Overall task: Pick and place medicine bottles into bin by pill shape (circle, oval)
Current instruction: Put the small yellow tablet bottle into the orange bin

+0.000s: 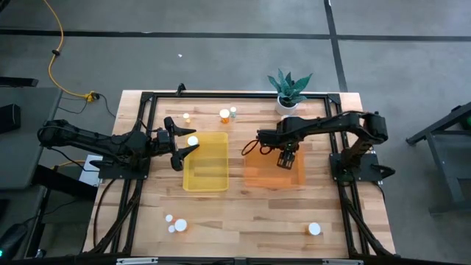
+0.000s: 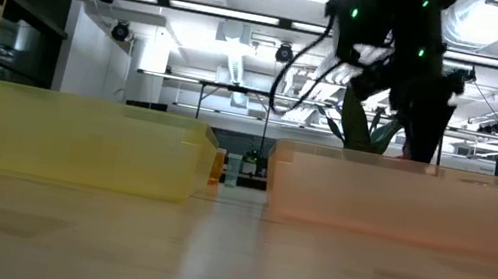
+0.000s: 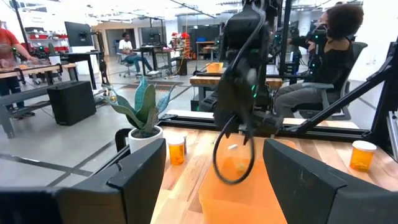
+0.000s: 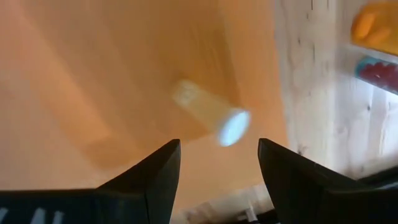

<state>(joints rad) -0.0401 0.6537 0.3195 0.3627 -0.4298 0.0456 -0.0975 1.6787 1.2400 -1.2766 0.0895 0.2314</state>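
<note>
My right gripper [image 1: 287, 159] hangs open over the orange bin [image 1: 254, 177], fingers pointing down. Its wrist view shows its fingers [image 4: 217, 168] apart above a blurred amber bottle with a white cap [image 4: 211, 112] inside the bin; I cannot tell whether the bottle is in the air or lying on the bin floor. My left gripper [image 1: 184, 142] is open and empty, held high over the left rim of the yellow bin [image 1: 206, 173]. A white cap [image 1: 193, 140] shows below it. More bottles stand at the far edge [image 1: 224, 114].
A potted plant [image 1: 287, 99] stands at the far edge, right of an amber bottle [image 3: 176, 149] and a clear one [image 1: 233, 112]. A small bottle [image 1: 186, 116] stands far left. White-capped bottles stand at the near left [image 1: 175, 222] and near right [image 1: 314, 229].
</note>
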